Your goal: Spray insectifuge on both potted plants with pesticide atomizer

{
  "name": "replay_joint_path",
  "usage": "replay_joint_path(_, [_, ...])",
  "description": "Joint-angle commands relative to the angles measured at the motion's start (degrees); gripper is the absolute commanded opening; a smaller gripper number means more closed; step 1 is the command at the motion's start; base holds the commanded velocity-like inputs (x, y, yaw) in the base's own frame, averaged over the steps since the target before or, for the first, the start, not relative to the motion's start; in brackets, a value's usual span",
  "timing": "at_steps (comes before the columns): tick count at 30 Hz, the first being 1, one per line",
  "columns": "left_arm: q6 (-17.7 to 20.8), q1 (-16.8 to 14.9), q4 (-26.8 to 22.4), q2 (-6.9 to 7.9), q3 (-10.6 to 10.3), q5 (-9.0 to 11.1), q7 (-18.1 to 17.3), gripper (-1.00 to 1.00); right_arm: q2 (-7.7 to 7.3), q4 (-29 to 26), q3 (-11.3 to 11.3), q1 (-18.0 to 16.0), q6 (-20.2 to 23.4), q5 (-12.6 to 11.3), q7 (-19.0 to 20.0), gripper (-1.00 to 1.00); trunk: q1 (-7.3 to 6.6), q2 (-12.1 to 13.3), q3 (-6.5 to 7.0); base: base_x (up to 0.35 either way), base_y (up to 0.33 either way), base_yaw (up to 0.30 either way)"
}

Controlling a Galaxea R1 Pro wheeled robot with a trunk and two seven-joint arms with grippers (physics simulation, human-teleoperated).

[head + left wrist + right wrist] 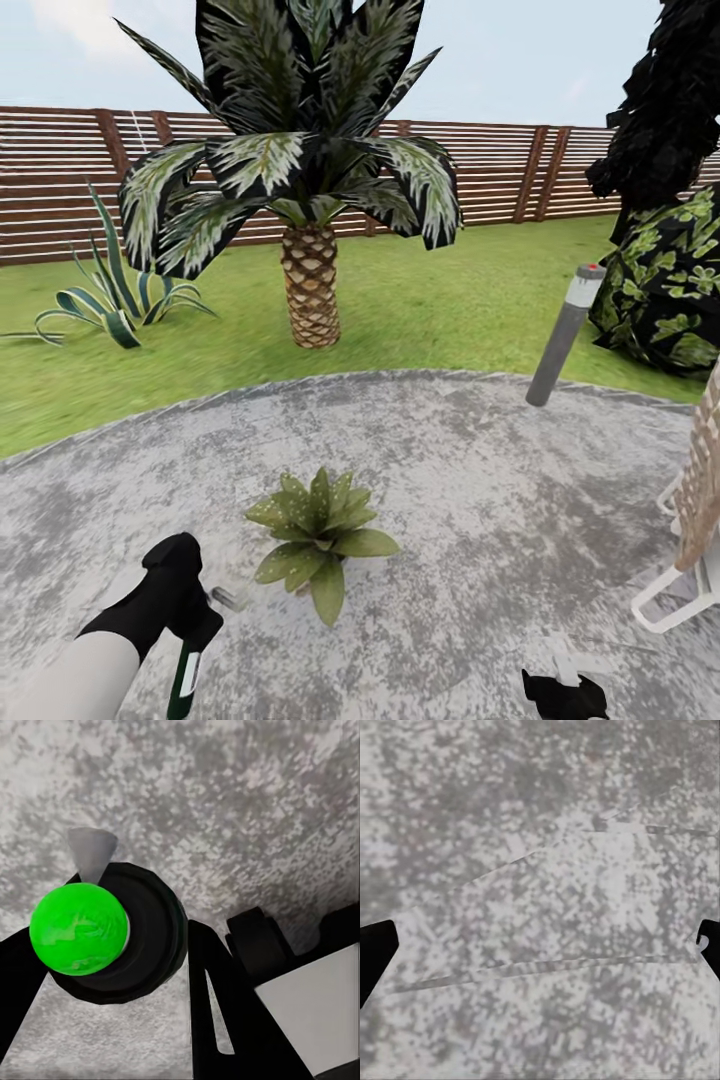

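A: Left gripper point(190, 625) state?

B: Clamped on the pesticide atomizer point(185, 680). In the head view the dark bottle with its white label hangs below the black fingers; in the left wrist view the green-lit top point(79, 930) sits between two black fingers point(225, 997), with a small grey nozzle cone point(91, 851) just past it.

A: Where's the target from there?

B: One potted plant point(318, 535), a rosette of pointed green leaves, stands on the grey patio point(480, 480) near the left gripper, ahead of it and to its right. A grey nozzle tip point(228, 598) pokes out from the gripper toward the plant, apart from the nearest leaf. The bottle's long axis runs roughly up and down, slightly tilted.

A: So the left arm does it?

B: My judgement: yes. It holds the sprayer and is the nearer arm. The right gripper point(565, 697) is low, well apart from the plant on its far side. Its wrist view has dark finger edges point(375, 956) wide apart over bare paving, nothing between.

A: Pot contents?

B: The pot is hidden under the leaves; cannot tell its rim. A second potted plant I cannot place from here.

A: Other notes?

B: Palm point(308, 180) on the lawn beyond, slatted fence point(60, 180) behind, a grey post light point(565, 335) at the patio edge.
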Motion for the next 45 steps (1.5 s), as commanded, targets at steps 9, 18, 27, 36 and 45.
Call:
replay_joint_path(9, [0.32, 0.85, -0.15, 0.01, 0.02, -0.43, -0.53, -1.00, -0.27, 0.20, 0.52, 0.00, 0.11, -0.10, -0.20, 1.00, -0.01, -0.02, -0.05, 0.177, -0.143, 0.015])
replay_joint_path(18, [0.32, 0.91, -0.16, 0.24, 0.12, -0.42, -0.57, -1.00, -0.11, 0.04, 0.53, 0.00, 0.11, -0.18, -0.20, 1.00, -0.01, -0.02, -0.05, 0.126, -0.248, 0.056])
replay_joint_path(27, [0.20, 1.05, -0.07, 0.64, 1.75, -0.79, -0.62, -1.00, -0.02, 0.03, 0.60, 0.00, 0.11, -0.14, -0.20, 1.00, -0.01, -0.02, -0.05, 0.003, -0.120, 0.274])
replay_joint_path(36, [0.18, 0.73, -0.36, -0.40, 0.34, -0.86, -1.40, -1.00, -0.09, 0.03, 0.53, 0.00, 0.11, -0.25, -0.20, 1.00, -0.01, -0.02, -0.05, 0.000, -0.001, 0.270])
replay_joint_path(45, [0.91, -3.49, -3.09, -1.65, -9.60, -5.12, -13.91, -1.00, -0.39, 0.12, 0.53, 0.00, 0.12, -0.12, -0.20, 1.00, -0.01, -0.02, -0.05, 0.000, 0.000, 0.030])
